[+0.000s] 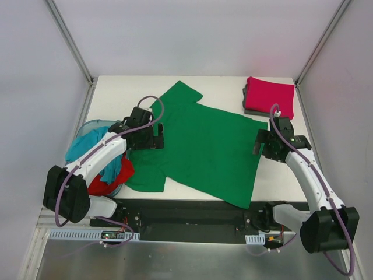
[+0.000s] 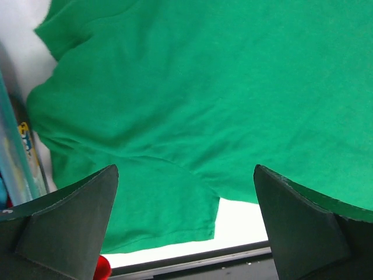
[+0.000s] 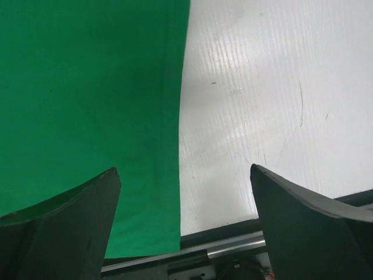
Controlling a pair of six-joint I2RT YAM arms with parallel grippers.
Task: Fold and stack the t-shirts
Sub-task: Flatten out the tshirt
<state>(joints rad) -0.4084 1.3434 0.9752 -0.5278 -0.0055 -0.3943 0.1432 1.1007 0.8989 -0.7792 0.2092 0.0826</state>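
A bright green t-shirt point(image 1: 204, 146) lies spread flat across the middle of the table. My left gripper point(image 1: 152, 138) hovers open over its left sleeve side; in the left wrist view the gripper point(image 2: 185, 169) stands wide with nothing between its fingers point(image 2: 70, 221), above the green t-shirt point(image 2: 204, 87). My right gripper point(image 1: 260, 146) is open at the shirt's right edge. In the right wrist view that gripper point(image 3: 185, 170) straddles the hem of the green t-shirt point(image 3: 87, 105). A folded crimson-pink t-shirt point(image 1: 269, 97) lies on a dark grey t-shirt point(image 1: 245, 96) at the back right.
A translucent pale-blue tub point(image 1: 87, 125) stands at the table's left edge, holding a teal t-shirt point(image 1: 87, 146) and a red t-shirt point(image 1: 113, 175). Bare white table point(image 3: 262, 87) shows to the right of the green shirt. A dark rail point(image 1: 192, 213) runs along the near edge.
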